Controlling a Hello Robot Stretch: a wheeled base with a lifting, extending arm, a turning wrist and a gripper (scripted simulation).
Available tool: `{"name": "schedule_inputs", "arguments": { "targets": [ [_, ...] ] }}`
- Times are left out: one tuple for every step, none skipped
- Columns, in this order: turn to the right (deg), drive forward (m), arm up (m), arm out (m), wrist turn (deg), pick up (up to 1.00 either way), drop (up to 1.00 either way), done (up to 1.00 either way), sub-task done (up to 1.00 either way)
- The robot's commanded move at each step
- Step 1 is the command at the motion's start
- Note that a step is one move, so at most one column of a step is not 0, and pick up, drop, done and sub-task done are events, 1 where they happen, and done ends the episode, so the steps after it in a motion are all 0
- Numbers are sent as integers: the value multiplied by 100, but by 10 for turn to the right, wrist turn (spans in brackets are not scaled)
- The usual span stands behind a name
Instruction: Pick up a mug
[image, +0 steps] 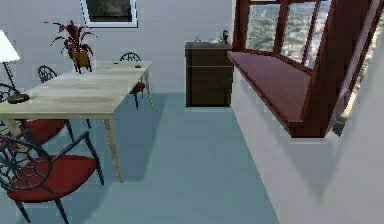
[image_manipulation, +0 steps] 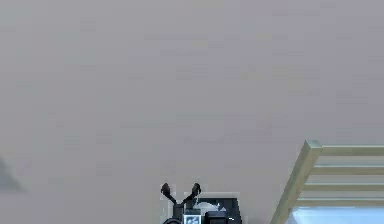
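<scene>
"Pale wood is being shown ahead; what else is being given by the forward view and not by the arm side view?"

"One long table (image: 85, 90) of that light wood is being flanked by at least four chairs (image: 55, 175) with dark metal frames and red seats. One red-leaved plant (image: 75, 40) is being displayed on the table's far end. One framed picture (image: 108, 10) is being hung on the wall, higher up and just beside the plant. One white lampshade (image: 6, 48) is being cut off by the left edge. One dark cabinet (image: 208, 75) is being set against the back wall, just beside the end of one dark red window seat (image: 275, 85)."

"And by the arm side view alone?"

"One gripper (image_manipulation: 180, 187) is being seen at the bottom edge, its two thin fingers (image_manipulation: 167, 190) being raised before a bare grey wall (image_manipulation: 190, 90). One pale slatted frame (image_manipulation: 335, 180) is being shown in the lower right corner, apart from the gripper."

"What is being held?"

"Nothing is being held: only bare wall is being seen behind the fingers' far end. The fingers themselves are being spread apart."

"Where is the mug being kept?"

"That cannot be told with certainty. One small dark thing (image: 225, 37) is being carried on the cabinet's top, too small to be named."
</scene>
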Motion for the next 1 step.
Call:
{"name": "schedule_inputs", "arguments": {
  "targets": [
    [0, 0, 0, 0, 210, 0, 0, 0, 0]
  ]
}}
